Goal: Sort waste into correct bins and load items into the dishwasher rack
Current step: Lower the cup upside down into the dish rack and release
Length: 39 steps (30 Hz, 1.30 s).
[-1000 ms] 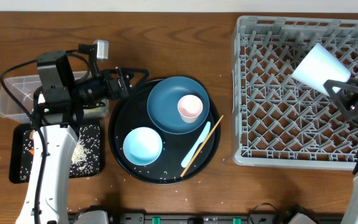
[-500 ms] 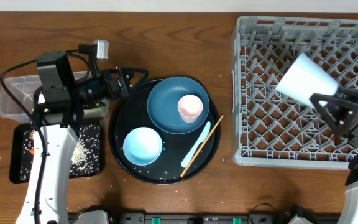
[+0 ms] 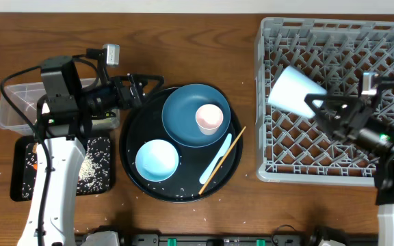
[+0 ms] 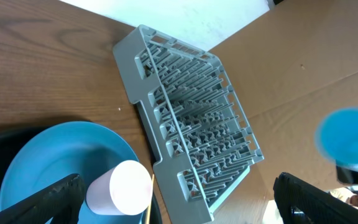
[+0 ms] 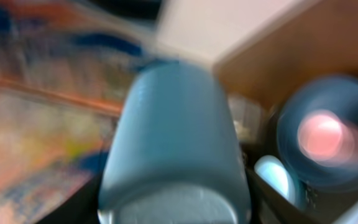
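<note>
Overhead: right jaws clamped on the base end of the light blue cup (image 3: 291, 89). The cup hangs over the left part of the rack (image 3: 334, 41), clear of the pegs. It is tipped on its side with the long axis near level. The mouth points left and slightly up, away from the jaws, and the base is toward the wrist. Left jaws wide apart and empty, at the rim of the round black tray (image 3: 130, 137), well apart from the rack. The right arm is the nearer one by far.

Left wrist: the cup's open mouth shows as a blurred blue disc (image 4: 347, 140) beyond the rack, which confirms it faces left. The pink cup (image 4: 120, 186) sits on the blue plate (image 4: 48, 162).

Right wrist: much blurred. The cup fills the view with its base nearest the camera.

Judgement: to seat it mouth-down between pegs, the wrist must roll the mouth downward before lowering.
</note>
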Motion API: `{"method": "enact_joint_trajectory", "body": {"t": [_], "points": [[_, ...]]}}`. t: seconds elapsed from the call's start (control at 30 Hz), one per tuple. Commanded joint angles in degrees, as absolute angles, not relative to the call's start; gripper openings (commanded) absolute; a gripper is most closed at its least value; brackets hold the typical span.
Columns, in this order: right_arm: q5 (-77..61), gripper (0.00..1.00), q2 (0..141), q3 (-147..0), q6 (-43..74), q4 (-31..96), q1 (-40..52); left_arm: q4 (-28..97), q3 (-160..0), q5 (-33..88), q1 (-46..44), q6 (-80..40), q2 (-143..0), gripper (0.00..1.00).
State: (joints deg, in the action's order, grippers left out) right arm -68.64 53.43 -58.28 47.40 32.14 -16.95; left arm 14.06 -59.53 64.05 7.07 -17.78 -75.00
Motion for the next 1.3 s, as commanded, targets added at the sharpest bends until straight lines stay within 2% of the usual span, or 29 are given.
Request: {"method": "enact_joint_trajectory", "body": {"t": [0.0,0.07,0.2,0.4,0.53,0.8,0.97,1.27], "points": [[-41.71,0.01,53.28,-67.92,17.10,48.07,-14.61,14.02,-59.68,63.77,7.33,-17.21,-75.11,0.98],[-28.95,0.01,54.61,-73.58,10.61,59.24,-13.85,14.02,-59.68,63.77,7.31,-17.21,-75.11,0.98],[-14.83,0.01,57.30,-81.17,5.41,73.76,-13.34,14.02,-59.68,63.77,7.31,-17.21,-75.11,0.98],[-11.33,0.01,62.43,-81.91,4.97,80.47,-11.60,14.02,-59.68,63.77,7.31,-17.21,-75.11,0.98],[-12.36,0.01,67.94,-81.84,2.00,82.13,-11.14,14.02,-59.70,63.77,7.31,-17.21,-75.11,0.98],[-10.13,0.01,76.58,-81.84,2.24,81.34,-4.64,14.02,-59.70,63.77,7.31,-17.21,-75.11,0.98],[-1.76,0.01,80.14,-81.49,7.60,80.73,-0.27,14.02,-59.68,63.77,7.31,-17.21,-75.11,0.98],[-0.36,0.01,83.68,-80.77,10.70,76.86,8.10,14.02,-59.68,63.77,7.31,-17.21,-75.11,0.98]]}}
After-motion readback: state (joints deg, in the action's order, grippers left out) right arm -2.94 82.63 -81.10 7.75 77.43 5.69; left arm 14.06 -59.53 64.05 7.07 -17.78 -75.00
